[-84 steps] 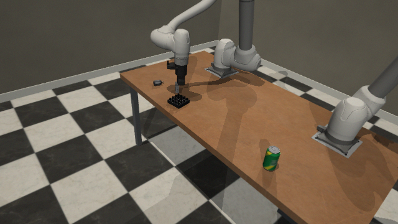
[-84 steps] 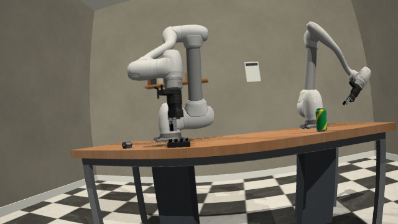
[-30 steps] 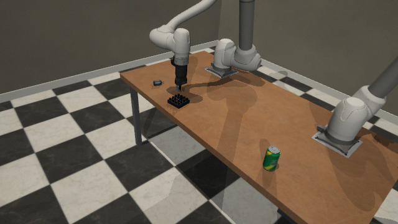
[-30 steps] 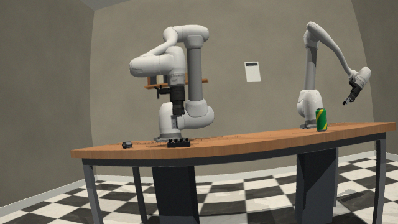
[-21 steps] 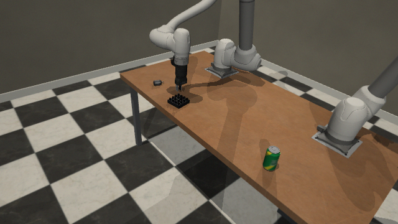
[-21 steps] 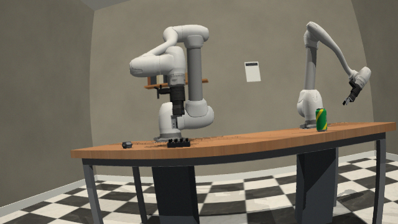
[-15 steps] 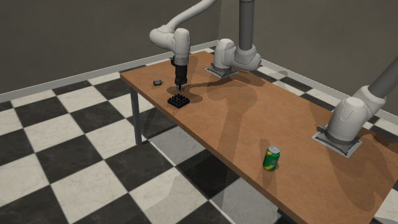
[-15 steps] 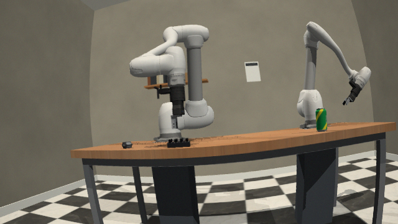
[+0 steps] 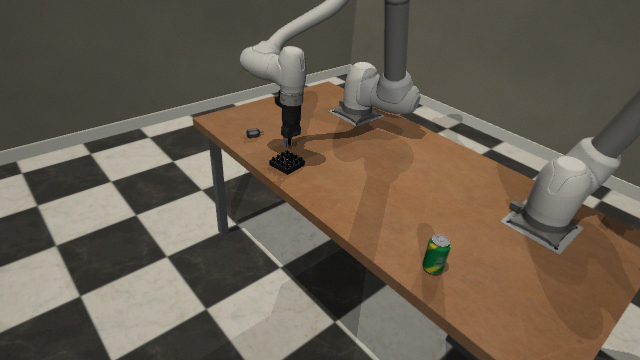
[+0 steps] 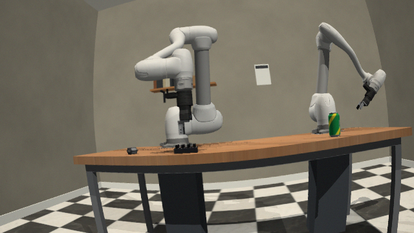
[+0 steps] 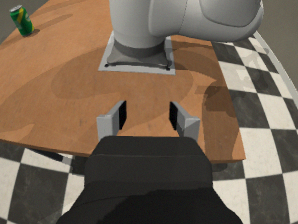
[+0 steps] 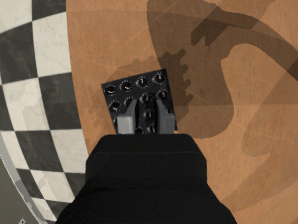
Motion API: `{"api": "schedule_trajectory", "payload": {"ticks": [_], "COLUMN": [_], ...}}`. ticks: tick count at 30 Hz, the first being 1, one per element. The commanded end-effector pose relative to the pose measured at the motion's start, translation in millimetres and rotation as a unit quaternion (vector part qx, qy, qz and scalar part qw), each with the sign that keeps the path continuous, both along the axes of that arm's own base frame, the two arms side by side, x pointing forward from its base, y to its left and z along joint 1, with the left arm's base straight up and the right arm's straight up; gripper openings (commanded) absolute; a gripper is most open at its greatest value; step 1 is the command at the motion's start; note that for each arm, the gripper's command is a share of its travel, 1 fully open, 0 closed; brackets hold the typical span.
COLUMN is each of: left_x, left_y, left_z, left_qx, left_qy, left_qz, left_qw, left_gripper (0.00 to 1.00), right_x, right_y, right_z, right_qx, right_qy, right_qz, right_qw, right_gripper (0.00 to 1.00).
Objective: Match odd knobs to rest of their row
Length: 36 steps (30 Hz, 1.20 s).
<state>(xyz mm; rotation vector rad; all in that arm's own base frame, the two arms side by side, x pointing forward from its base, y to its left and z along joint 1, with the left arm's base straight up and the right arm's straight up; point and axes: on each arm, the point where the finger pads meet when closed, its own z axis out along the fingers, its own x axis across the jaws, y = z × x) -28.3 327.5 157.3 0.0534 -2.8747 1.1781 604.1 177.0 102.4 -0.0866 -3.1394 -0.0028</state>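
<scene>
Found the right tool (image 9: 287, 142) (image 10: 181, 133) (image 12: 146, 108) above the knob box (image 9: 284, 167) (image 10: 185, 150) (image 12: 119, 96), with fingers partly apart and no object clamped between. Located the knob box upright on the counter (image 9: 320, 200) (image 10: 259, 142) (image 11: 75, 85) (image 12: 225, 165), just below the right tool. In the wrist view, saw one edge row of four knobs beyond the fingertips in full, and other knobs partly hidden behind the fingers. Could not read the marks or row letters at this size; could not, therefore, confirm any row as matched, count the odd knobs, or name the knob next in line. Observed no knob in grip and no contact with the box, hence no turn in progress. Judged the step in hand as alignment over a chosen knob, with descent, grip, rotation and release left to perform. Could not establish completion of any earlier turn. Judged a narrow finger spread suitable for the close knob spacing, to avoid disturbing correctly set neighbours. Found the left tool (image 10: 359, 107) (image 11: 147, 110) with fingers wide apart and empty, well away from the box, apparently without a part in this step. Required before sign-off: a check of all rows.
</scene>
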Motion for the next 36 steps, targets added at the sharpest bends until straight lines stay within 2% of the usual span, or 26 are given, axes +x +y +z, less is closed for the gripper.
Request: {"api": "schedule_trajectory", "payload": {"ticks": [1,21,36], "left_x": [1,1,1], "left_y": [-4,-4,-4], "left_z": [1.5,1.5,1.5], "left_qx": [-0.004,-0.004,-0.004], "left_qy": [-0.004,-0.004,-0.004], "left_qz": [0.001,0.001,0.001], "left_qw": [1.0,1.0,1.0], "left_gripper": [1.0,1.0,1.0], "right_x": [-1,-1,-1], "right_y": [-1,-1,0], "right_z": [-7.2,-30.2,-41.6], "right_qx": [-0.003,-0.003,-0.002], "right_qy": [0.0,0.0,-0.001], "right_qz": [-0.001,-0.001,-0.001], "right_qw": [1.0,1.0,1.0], "right_gripper": [0.46,0.46,0.46]}}
